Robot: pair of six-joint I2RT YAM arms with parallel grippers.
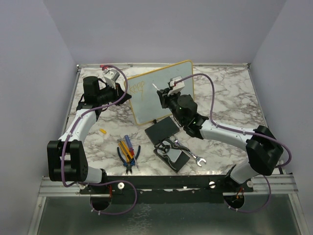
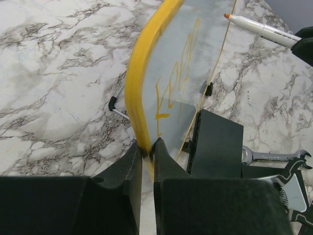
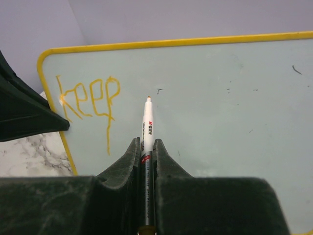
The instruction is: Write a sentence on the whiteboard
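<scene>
The whiteboard (image 3: 220,122) face ahead of the right gripper (image 3: 146,147) jaws is smooth and glossy, with a few small dark marks. Its frame (image 3: 171,43), clamped between the left gripper (image 2: 147,152) jaws, looks like smooth yellow plastic. Both sets of jaws are matt black and plastic-looking, with dusty, lightly scuffed faces. The marker (image 3: 146,128) between the right jaws has a smooth white barrel. Around the left jaws the table (image 2: 58,73) shows a smooth marble pattern. To their right lie a matt black pad (image 2: 217,142) and a bright metal wrench (image 2: 274,156).

On veined marble table (image 1: 230,98): yellow-framed glossy whiteboard (image 1: 146,100) stands rear-centre; flat black rectangular pad (image 1: 161,130) just before it; blue-handled pliers (image 1: 129,160) left of pad, steel wrench (image 1: 194,156) right.
</scene>
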